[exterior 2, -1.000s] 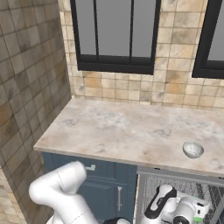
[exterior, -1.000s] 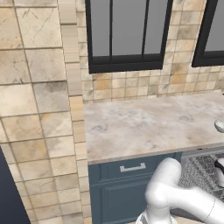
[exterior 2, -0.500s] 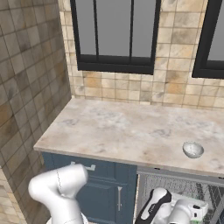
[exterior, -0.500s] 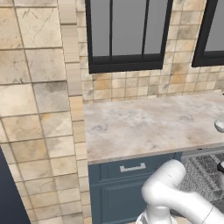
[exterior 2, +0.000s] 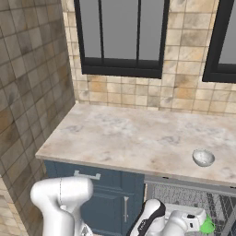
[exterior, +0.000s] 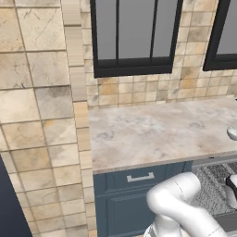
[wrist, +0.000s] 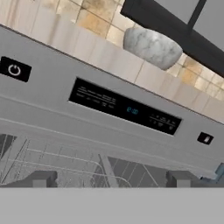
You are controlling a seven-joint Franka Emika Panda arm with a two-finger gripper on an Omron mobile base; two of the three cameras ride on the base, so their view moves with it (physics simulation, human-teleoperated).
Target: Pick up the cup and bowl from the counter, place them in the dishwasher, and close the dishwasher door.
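Left base view: the marbled table (exterior: 157, 132) tops dark blue cabinets with a drawer (exterior: 139, 178); the bowl (exterior: 233, 133) sits at the table's right edge of the picture, and the open dishwasher (exterior: 217, 178) lies below it.

Right base view: the bowl (exterior 2: 203, 157) rests on the table (exterior 2: 124, 136) near its front edge, above the dishwasher (exterior 2: 193, 198), whose wire rack (exterior 2: 216, 203) is exposed. The arm reaches low in front of the rack; a green object (exterior 2: 207, 225) shows beside the hand.

Hand view: the gripper (wrist: 111, 179) is released, its fingertips (wrist: 40, 179) spread wide and empty before the dishwasher's control panel (wrist: 124, 107), with the bowl (wrist: 151, 47) above on the table.
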